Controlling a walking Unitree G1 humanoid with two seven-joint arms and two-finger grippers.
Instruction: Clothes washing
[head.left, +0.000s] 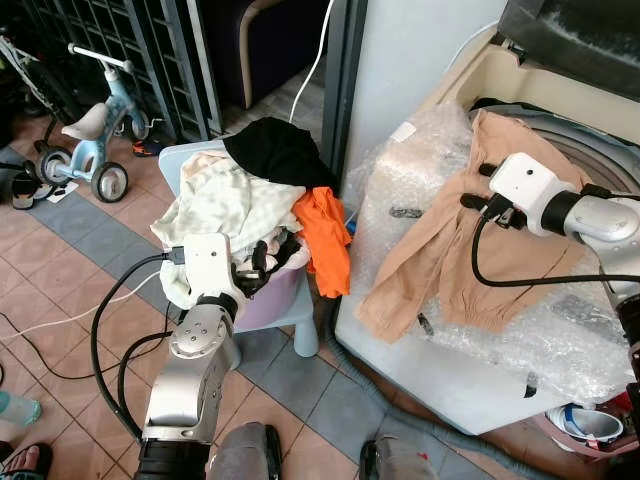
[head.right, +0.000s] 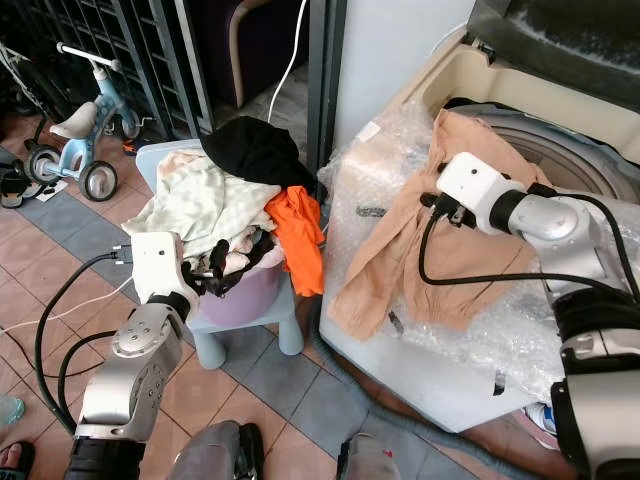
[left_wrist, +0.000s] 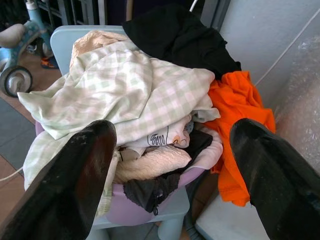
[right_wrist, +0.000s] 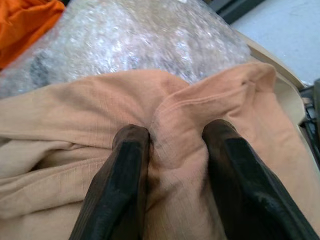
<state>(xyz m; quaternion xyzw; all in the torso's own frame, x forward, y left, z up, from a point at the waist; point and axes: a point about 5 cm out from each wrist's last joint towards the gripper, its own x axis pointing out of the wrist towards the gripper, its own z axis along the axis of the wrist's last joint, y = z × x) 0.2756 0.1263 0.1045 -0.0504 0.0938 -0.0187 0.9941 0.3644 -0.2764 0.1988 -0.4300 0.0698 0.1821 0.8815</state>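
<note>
The right gripper (right_wrist: 170, 165) presses down on a tan garment (head.left: 440, 250) that lies spread over the bubble wrap (head.left: 400, 170) covering the top of the washing machine (head.left: 420, 370). In the right wrist view its two black fingers (right_wrist: 125, 175) stand a little apart with a raised fold of the tan cloth bunched between them, both touching the fabric on either side of that fold. The upper end of the garment reaches toward the open drum (head.left: 590, 150) at the back of the machine, while its lower end hangs near the front edge of the lid.

The left gripper (left_wrist: 170, 170) is held just in front of a heap of laundry, its fingers (left_wrist: 75, 175) spread wide apart and empty, apart from the clothes. The heap fills a lilac basket (head.left: 275, 295) set on a pale blue stool (head.left: 305, 335) beside the machine. On the pile lie a green-checked cloth (head.left: 225, 205), a black garment (head.left: 275, 150) at the back and an orange garment (head.left: 325, 235) hanging over the side nearest the washer.

A child's blue tricycle (head.left: 90, 135) stands well apart on the tiled floor (head.left: 60, 270), by a dark metal grille (head.left: 110, 40).
</note>
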